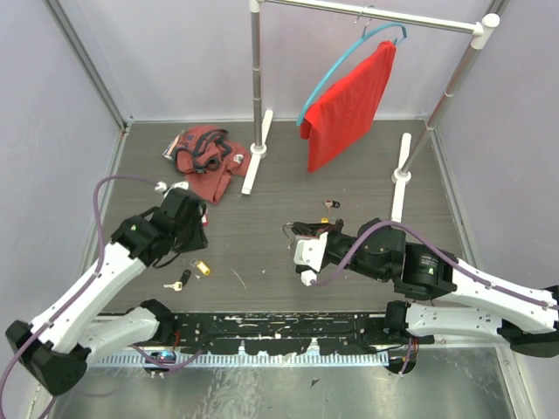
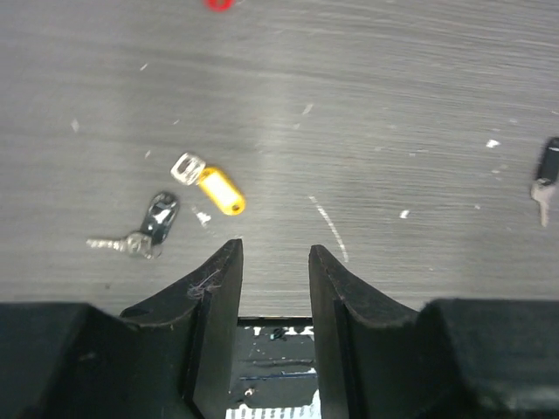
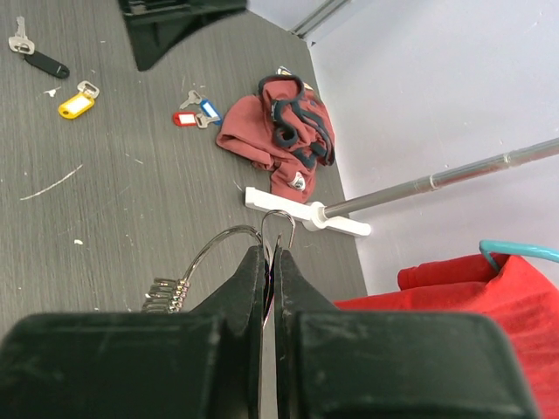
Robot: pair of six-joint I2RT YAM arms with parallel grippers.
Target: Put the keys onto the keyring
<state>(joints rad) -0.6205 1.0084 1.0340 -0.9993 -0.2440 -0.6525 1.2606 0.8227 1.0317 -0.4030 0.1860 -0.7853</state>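
My right gripper is shut on the keyring, a thin silver wire loop sticking up between its fingers. A stack of small metal pieces hangs on the ring's wire. In the top view that gripper sits mid-table. My left gripper is open and empty, hovering above the table just behind a yellow-tagged key and a black-tagged key. The top view shows these two keys below the left gripper. Red-tagged and blue-tagged keys lie by the red cloth.
A crumpled red cloth lies at the back left. A clothes rack with white feet carries a blue hanger and a red garment. Another dark-tagged key lies behind the right gripper. A black base plate runs along the near edge.
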